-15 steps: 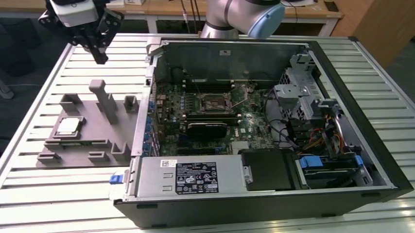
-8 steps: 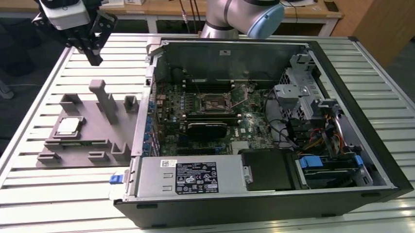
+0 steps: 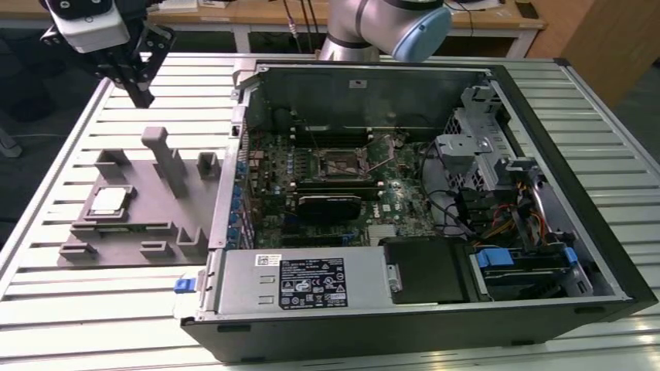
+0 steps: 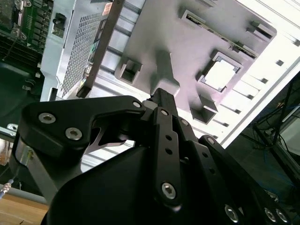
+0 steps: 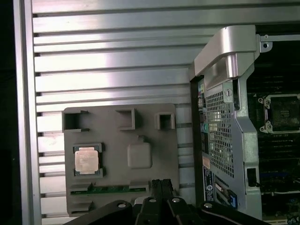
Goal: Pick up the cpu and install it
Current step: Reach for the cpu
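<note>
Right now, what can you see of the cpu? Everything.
The cpu is a small flat square chip: silvery metal top, thin pale rim. It lies flat, top up, in a square pocket of the grey tray, outside the open case. Only the tray touches it; the gripper hangs well clear.

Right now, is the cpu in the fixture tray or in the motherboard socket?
In the grey fixture tray: the cpu lies flat in its square recess, outside the computer case.
</note>
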Robot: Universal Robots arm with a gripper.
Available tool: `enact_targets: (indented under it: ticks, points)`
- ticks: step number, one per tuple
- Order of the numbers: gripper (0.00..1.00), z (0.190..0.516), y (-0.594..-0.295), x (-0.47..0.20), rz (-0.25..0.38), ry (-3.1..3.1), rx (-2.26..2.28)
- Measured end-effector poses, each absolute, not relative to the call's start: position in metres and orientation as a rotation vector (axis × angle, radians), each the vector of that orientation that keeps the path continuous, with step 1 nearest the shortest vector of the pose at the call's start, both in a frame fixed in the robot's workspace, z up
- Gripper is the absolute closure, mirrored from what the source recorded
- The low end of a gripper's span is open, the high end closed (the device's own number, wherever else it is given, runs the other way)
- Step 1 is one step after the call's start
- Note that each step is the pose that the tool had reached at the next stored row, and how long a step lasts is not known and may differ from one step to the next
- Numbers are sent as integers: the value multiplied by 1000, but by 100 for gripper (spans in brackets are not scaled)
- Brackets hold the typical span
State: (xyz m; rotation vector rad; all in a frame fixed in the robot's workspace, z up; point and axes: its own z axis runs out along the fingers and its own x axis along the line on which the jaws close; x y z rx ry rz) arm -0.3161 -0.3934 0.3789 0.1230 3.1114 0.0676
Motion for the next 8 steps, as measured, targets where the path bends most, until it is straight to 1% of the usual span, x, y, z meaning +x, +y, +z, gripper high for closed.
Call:
enact_targets:
  ticks: [8]
  points:
    - [89,374,-393,-328,68,3111,123]
